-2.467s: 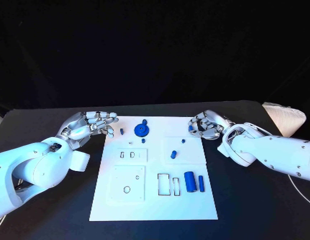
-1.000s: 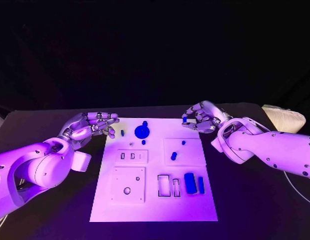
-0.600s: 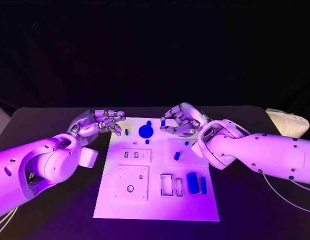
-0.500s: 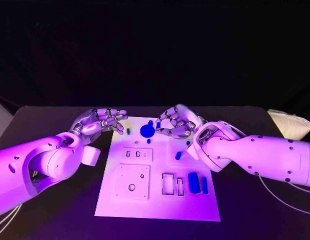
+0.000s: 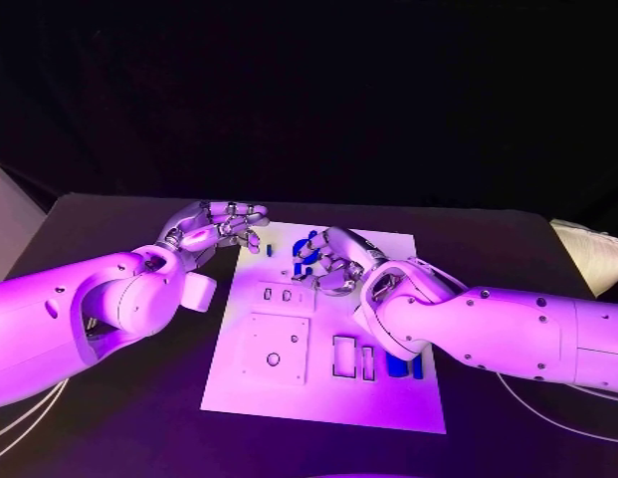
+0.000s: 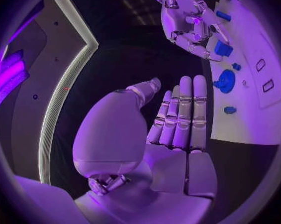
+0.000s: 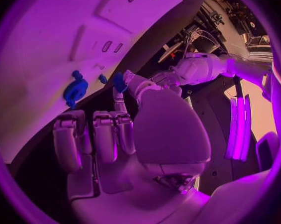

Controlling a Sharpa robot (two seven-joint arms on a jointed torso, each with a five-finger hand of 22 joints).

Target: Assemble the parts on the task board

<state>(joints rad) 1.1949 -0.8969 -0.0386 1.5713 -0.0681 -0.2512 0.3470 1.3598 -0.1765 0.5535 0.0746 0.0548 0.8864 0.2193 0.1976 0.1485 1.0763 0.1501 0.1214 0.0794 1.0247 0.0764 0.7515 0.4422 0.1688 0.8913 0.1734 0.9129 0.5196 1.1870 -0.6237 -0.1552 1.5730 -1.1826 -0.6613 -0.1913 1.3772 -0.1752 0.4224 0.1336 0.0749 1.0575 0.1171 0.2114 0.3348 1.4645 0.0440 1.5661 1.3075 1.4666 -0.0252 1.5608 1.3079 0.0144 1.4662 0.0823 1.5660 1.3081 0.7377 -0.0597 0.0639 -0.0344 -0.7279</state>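
We see two bulky arms, smooth rounded white shells, small dark screw dots along casings. Left hand [image 5: 217,227] and right hand [image 5: 334,261]: silver metal, segmented fingers, exposed joints. Our wrist views show broad glossy palm housing, ribbed finger segments. Thin pale cables trail beneath both arms.

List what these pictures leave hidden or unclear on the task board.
- Head view: the right hand and its arm cover the task board middle, hiding the small parts there.
- Head view: the long blue parts are half covered by that arm.
- Right wrist view: whether the blue part at the thumb tip is pinched is unclear.
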